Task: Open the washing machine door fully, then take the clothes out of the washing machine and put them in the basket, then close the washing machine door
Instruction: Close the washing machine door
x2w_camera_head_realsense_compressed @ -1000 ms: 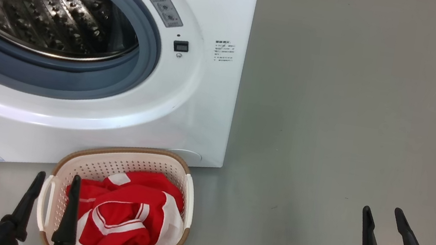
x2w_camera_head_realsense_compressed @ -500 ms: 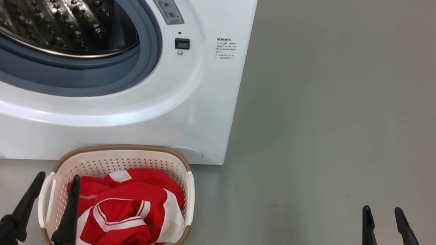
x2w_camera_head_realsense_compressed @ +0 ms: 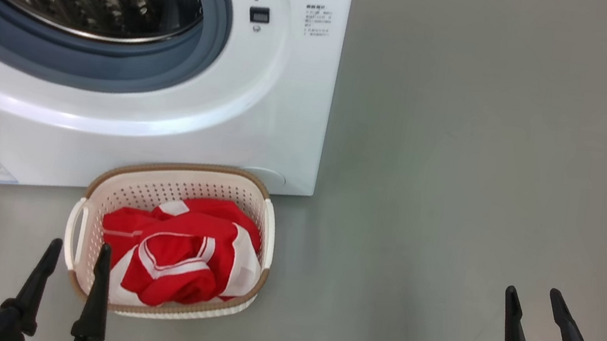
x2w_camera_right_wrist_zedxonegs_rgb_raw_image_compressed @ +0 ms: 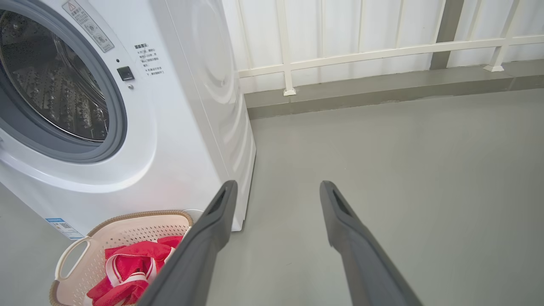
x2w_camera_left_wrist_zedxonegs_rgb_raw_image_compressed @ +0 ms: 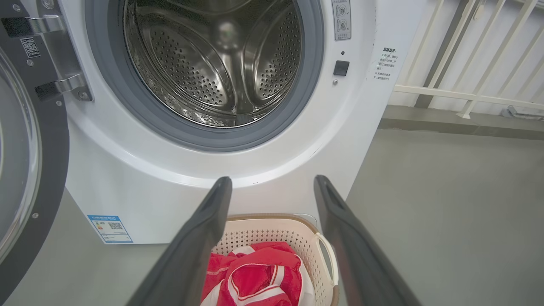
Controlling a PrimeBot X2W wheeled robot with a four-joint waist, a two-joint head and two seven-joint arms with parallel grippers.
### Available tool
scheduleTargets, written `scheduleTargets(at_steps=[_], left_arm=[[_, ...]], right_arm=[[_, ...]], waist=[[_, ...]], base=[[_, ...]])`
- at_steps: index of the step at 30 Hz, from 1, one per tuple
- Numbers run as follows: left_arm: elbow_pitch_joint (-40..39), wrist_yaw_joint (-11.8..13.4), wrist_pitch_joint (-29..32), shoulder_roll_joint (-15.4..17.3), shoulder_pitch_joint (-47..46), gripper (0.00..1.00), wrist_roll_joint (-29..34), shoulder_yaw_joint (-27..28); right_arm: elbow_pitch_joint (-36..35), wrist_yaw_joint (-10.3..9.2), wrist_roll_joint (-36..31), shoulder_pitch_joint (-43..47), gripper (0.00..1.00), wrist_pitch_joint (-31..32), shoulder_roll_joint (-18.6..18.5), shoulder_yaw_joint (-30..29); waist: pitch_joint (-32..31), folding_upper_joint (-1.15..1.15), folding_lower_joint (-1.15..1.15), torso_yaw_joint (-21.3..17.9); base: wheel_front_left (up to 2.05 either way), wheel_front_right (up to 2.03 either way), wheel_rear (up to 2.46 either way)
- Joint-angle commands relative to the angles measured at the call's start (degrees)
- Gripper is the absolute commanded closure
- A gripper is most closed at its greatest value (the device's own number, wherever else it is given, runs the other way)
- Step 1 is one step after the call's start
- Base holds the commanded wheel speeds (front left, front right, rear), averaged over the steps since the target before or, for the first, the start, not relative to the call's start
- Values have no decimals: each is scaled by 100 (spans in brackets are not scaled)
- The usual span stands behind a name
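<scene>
Washing machine door (x2w_camera_left_wrist_zedxonegs_rgb_raw_image_compressed: pixel 53 170) open: rigid, hinged, glossy rim (likely slippery); push, don't pinch. Left pincer (x2w_camera_head_realsense_compressed: pixel 80 245), right pincer (x2w_camera_head_realsense_compressed: pixel 533 291): apart, empty.

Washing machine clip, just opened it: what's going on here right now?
The washing machine stands with its door swung open on the robot's left, and no clothes can be seen in the drum. The red clothes lie in the basket on the floor in front of it. The left gripper and right gripper are both open and hold nothing. Loading the clothes is what remains before closing the door.
</scene>
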Motion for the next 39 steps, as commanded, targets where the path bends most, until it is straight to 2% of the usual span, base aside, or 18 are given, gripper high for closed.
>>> scheduleTargets(at_steps=[1,13,20,26,34,38,39], left_arm=[[-150,38,-36,91,-112,0,-23,178],[-104,54,-36,91,-169,0,-14,151],[-38,118,-36,91,-224,0,-88,36],[2,252,-36,91,-207,0,-271,-117],[25,582,-36,91,-86,0,-612,-376],[4,698,-36,91,-21,0,-752,-481],[4,698,-36,91,-21,0,-752,-481]], right_arm=[[-129,43,39,-68,0,-37,-66,99],[-117,43,35,-84,0,-37,-55,84],[-103,43,19,-135,0,-37,-68,108],[-82,43,17,-144,0,-37,-138,194],[-52,43,7,-255,0,-37,-323,426],[-29,43,12,-325,0,-37,-442,540],[-29,43,12,-325,0,-37,-442,540]], waist=[[11,0,0,3],[41,0,0,35],[55,0,0,191],[55,0,0,573],[52,0,0,1292],[35,0,0,1693],[35,0,0,1693]], base=[[-98,98,0],[-22,22,0],[0,0,0],[0,0,0],[0,0,0],[0,0,0],[0,0,0]])
